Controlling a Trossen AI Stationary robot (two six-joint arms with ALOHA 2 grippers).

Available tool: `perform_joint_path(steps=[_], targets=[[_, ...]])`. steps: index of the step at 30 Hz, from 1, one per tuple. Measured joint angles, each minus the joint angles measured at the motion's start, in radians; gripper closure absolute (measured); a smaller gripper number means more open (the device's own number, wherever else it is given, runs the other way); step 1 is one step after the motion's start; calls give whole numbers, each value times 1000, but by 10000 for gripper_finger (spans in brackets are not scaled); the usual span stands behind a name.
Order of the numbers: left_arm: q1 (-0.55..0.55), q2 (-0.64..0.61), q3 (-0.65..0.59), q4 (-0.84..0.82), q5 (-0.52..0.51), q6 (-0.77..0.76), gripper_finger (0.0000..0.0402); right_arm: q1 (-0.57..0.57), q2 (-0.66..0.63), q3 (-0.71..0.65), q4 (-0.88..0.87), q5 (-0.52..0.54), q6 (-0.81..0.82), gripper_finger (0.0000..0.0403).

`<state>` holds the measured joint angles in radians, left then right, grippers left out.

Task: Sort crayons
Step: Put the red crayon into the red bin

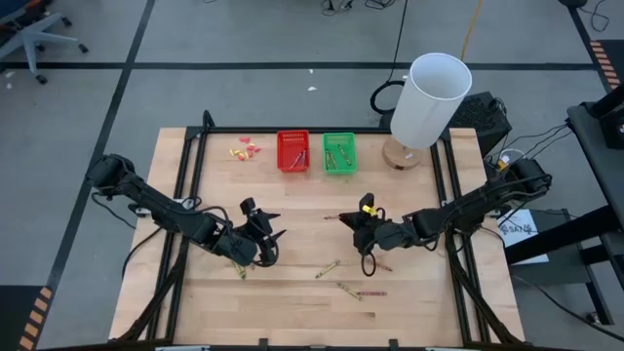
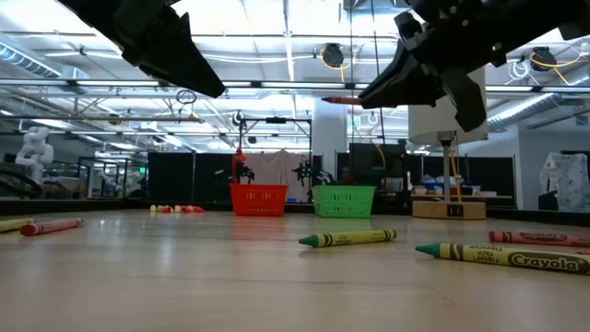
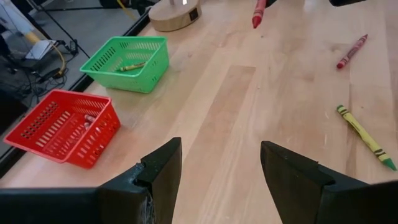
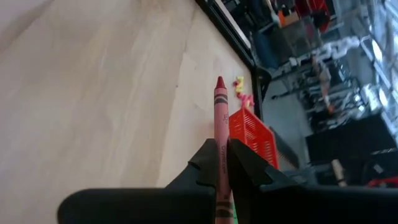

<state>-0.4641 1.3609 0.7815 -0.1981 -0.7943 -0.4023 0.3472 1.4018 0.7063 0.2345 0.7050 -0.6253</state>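
My right gripper [image 1: 351, 220] is shut on a red crayon [image 4: 220, 115] above the middle of the table; the crayon also shows in the low view [image 2: 343, 100]. My left gripper [image 1: 267, 237] is open and empty at the centre left, its fingers wide apart in the left wrist view [image 3: 221, 163]. Loose crayons lie flat on the wood: a yellow-green one [image 1: 327, 269], another yellow-green one [image 1: 346, 289], a red one [image 1: 372, 292] and a red one [image 1: 381, 264]. A green crayon [image 1: 239, 269] lies beside my left gripper. My right gripper pinches the red crayon's shaft [image 4: 219, 163] between its two fingers. The crayon runs along the fingers, and its pointed end [image 4: 219, 82] sticks out ahead of them toward the table's left. It is about level and lifted clear of the table.
A red basket [image 1: 292, 151] and a green basket [image 1: 338, 153], each holding crayons, stand side by side at the far edge. Yellow and pink scraps [image 1: 246, 149] lie left of them. A tall white cylinder [image 1: 429, 97] on a wooden base [image 1: 400, 156] stands at the far right.
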Motion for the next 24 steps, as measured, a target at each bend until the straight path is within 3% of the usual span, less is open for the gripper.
perform_joint_path(steps=[7,24], targets=[[1,0,0,-1,-8,0,183,0,-1,0,1,0,-149,399],[0,0,0,-1,-8,0,183,0,-1,0,1,0,-147,398]])
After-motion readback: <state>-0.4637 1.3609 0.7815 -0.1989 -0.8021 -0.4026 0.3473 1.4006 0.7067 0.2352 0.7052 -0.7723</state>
